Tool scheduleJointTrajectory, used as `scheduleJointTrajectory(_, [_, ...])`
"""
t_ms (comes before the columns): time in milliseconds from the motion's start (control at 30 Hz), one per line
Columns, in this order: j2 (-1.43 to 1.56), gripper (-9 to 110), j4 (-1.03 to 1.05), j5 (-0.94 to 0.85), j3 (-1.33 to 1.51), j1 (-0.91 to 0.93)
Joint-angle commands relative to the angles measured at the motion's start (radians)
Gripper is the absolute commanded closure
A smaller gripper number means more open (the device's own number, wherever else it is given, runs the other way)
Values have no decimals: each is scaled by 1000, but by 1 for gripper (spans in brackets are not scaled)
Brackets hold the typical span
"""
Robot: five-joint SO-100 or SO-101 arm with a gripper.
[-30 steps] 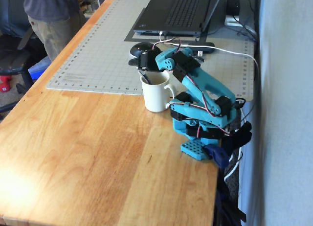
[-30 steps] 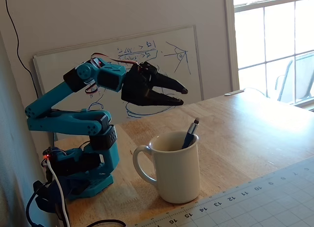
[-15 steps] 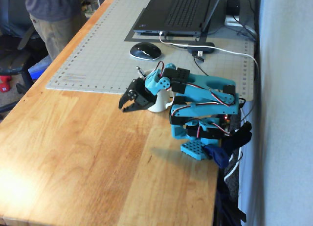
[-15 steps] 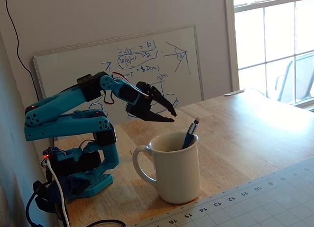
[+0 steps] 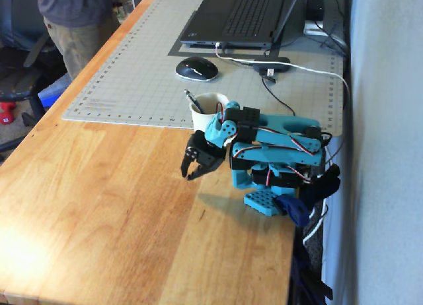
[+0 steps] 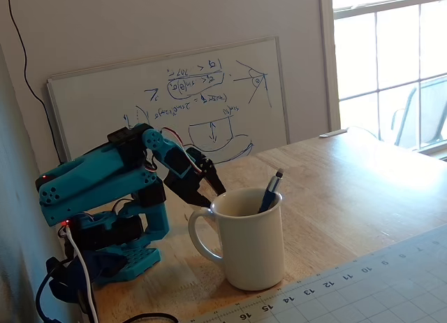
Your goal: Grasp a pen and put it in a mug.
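Note:
A dark pen (image 5: 193, 100) stands tilted inside a cream mug (image 5: 206, 113) at the front edge of the grey cutting mat. In the other fixed view the pen (image 6: 271, 190) leans on the right side of the mug's (image 6: 251, 246) rim, tip up. My blue arm is folded down over its base next to the mug. My black gripper (image 5: 192, 174) hangs just in front of the mug, fingertips pointing down at the wooden table. It looks shut and holds nothing. In the other fixed view the gripper (image 6: 218, 190) sits behind the mug's handle.
A laptop (image 5: 241, 14) and a mouse (image 5: 196, 68) lie on the cutting mat (image 5: 132, 74) behind the mug. A white cable (image 5: 310, 70) runs along the right side. A person (image 5: 69, 21) stands at the table's far left. A whiteboard (image 6: 174, 99) leans on the wall.

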Motion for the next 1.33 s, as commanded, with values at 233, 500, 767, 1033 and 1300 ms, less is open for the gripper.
scheduleJointTrajectory(233, [38, 100, 71, 110, -6, -9])
scheduleJointTrajectory(500, [38, 100, 71, 115, -6, 3])
scheduleJointTrajectory(767, [38, 100, 71, 115, -6, -5])
scheduleJointTrajectory(1033, [38, 100, 71, 115, -6, -3])
scheduleJointTrajectory(1300, [38, 100, 71, 115, -6, -3])
